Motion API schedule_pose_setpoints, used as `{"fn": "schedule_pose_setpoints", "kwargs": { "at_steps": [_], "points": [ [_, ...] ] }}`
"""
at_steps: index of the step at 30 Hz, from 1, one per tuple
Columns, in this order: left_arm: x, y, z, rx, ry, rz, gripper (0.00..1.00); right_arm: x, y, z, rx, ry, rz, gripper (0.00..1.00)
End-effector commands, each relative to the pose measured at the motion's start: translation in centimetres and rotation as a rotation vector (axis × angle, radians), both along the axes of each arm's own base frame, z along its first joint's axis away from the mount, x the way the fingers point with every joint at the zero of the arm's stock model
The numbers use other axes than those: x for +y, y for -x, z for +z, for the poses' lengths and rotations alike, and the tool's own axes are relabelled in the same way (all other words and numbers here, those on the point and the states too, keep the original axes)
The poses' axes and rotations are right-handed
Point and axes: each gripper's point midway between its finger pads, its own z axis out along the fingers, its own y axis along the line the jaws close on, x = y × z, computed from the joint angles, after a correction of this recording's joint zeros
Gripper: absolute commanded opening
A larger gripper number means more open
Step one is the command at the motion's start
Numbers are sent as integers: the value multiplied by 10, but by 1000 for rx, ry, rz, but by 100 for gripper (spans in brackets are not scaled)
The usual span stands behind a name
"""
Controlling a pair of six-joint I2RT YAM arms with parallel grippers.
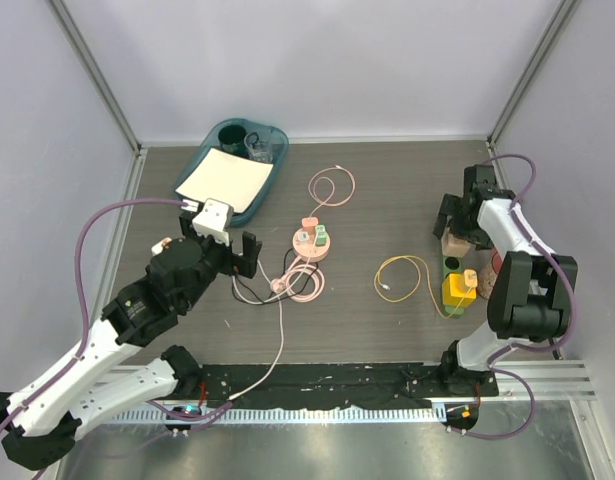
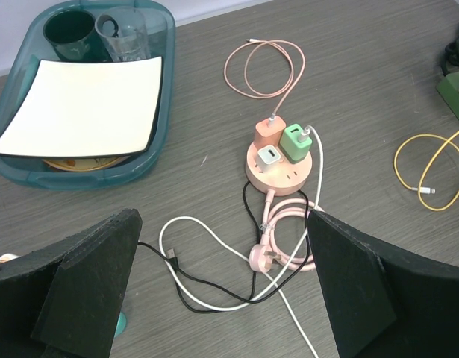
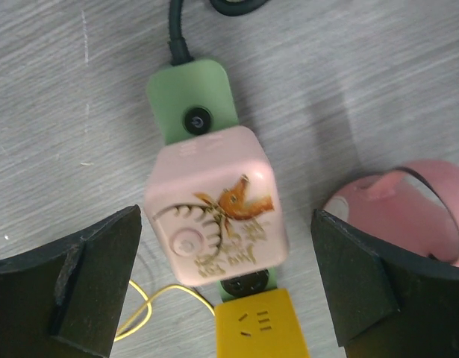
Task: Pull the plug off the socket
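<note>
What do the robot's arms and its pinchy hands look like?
The left arm and right arm have white shells with chunky black joints. A purple cable loops along each one. The left gripper and right gripper each have two wide, black, wedge-shaped fingers.

The table (image 3: 378, 82) is matt grey with a wood-grain texture. The green power strip (image 3: 192, 93) is smooth satin plastic. On that strip, the pink cube adapter (image 3: 214, 209) is glossy plastic with a printed picture.
</note>
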Motion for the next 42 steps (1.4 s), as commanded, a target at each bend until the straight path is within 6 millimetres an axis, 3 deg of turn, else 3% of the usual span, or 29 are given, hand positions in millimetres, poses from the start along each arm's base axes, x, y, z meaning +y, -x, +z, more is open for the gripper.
{"fn": "schedule_pose_setpoints", "kwargs": {
  "at_steps": [1, 7, 10, 11, 15, 22, 28, 32, 37, 41, 42],
  "points": [
    [-4, -1, 14, -34, 28, -17, 100, 8, -28, 5, -63, -49, 58, 98],
    [-5, 0, 14, -36, 28, -23, 100, 10, -28, -7, -24, -61, 75, 78],
    [-6, -1, 13, -32, 26, -23, 100, 15, -29, -2, -42, -86, 86, 59],
    [-6, -1, 13, -31, 25, -23, 100, 16, -31, 0, -52, -96, 81, 48],
    [-6, -2, 11, -25, 16, -18, 100, 43, -40, 16, -139, -232, 128, 29],
    [-4, -3, 10, -23, 10, -5, 100, 88, -46, 38, -262, -413, 148, 25],
    [-10, -5, 6, 0, 28, -4, 100, 147, -47, 61, -380, -561, 178, 23],
    [-34, -7, 6, 69, 83, -58, 100, 177, -46, 80, -474, -657, 237, 22],
    [-72, -14, 3, 159, 105, -141, 100, 198, -35, 78, -485, -680, 372, 21],
    [-104, -31, 15, 174, 143, -193, 100, 207, -33, 90, -564, -710, 474, 21],
    [-117, -38, 7, 200, 136, -207, 100, 210, -31, 91, -569, -721, 498, 20]
  ]
}}
